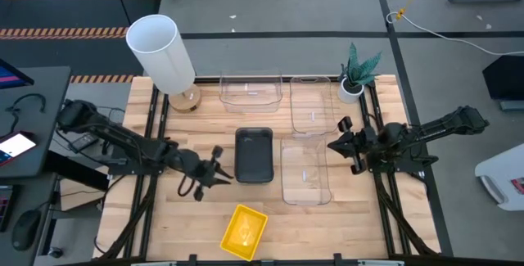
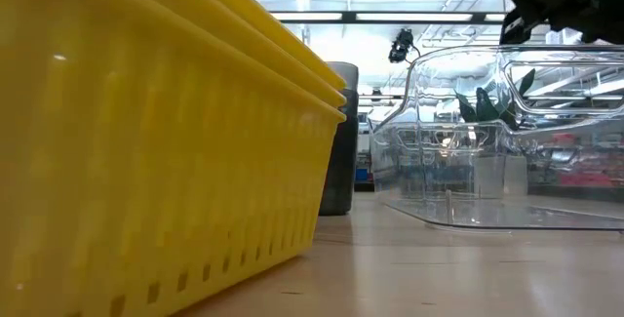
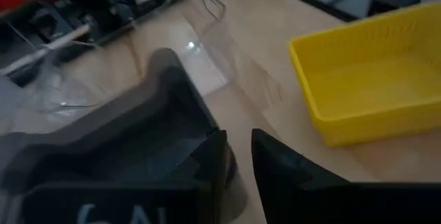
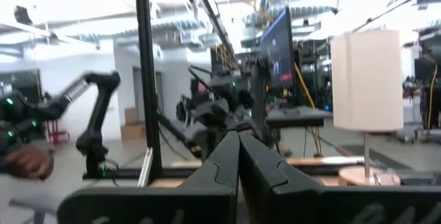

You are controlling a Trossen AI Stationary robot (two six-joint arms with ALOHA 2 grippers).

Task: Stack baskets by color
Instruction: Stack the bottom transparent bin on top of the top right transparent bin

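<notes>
1. Left gripper (image 1: 219, 170) sits just left of the dark grey basket (image 1: 254, 155) at table centre. Fingers (image 3: 275, 176) are a narrow gap apart, nothing visible between them; can't tell if it's touching the basket's wall.
2. Right gripper (image 1: 342, 139) hangs over the right side, fingers (image 4: 262, 165) pressed together, holding nothing.
3. Yellow basket (image 1: 244, 232) is near the front edge, turned at an angle, well clear of the grey one.
4. Three clear baskets: one at back centre (image 1: 250, 91), one back right (image 1: 313, 104), one right of the grey basket (image 1: 305, 171).
5. Clutter: tall white cylinder (image 1: 162, 51) at back left, potted plant (image 1: 355, 74) at back right corner, just beside the back-right clear basket.
</notes>
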